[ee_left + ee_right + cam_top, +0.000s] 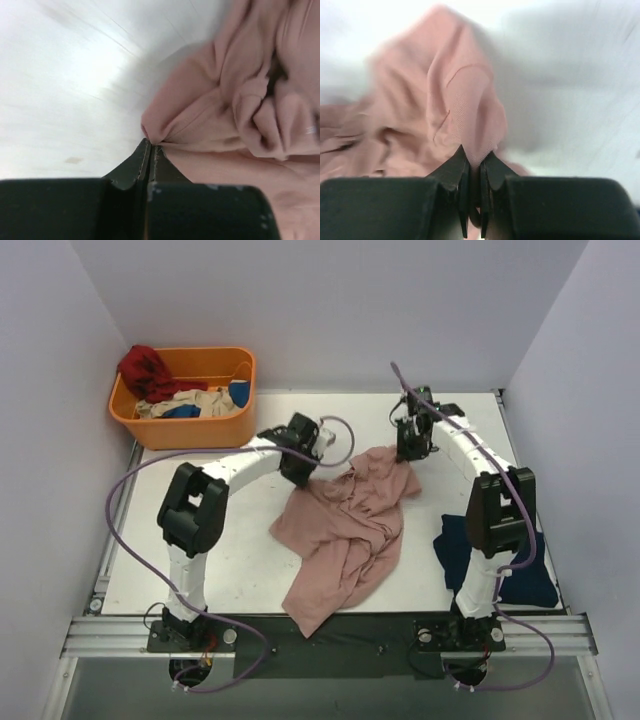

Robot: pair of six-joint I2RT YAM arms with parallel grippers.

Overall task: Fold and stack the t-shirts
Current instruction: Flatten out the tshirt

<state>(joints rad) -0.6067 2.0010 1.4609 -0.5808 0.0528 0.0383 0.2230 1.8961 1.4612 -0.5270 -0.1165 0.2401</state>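
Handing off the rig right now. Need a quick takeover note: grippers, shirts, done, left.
Left gripper: shut on a bunched edge of the pink shirt.
Right gripper: shut on the same shirt, at its far right end.
Pink shirt: crumpled and unfolded, mid table.
Navy shirt: at the near right edge, partly hidden; cannot tell if folded.
Done: both grips on pink. Nothing stacked.
Left: spread and fold pink, handle navy, stack.

both arms reach forward, left tool [149,143] and right tool [475,154] apparently pinched closed.

Top overhead; both wrists close on pink shirt [345,530]
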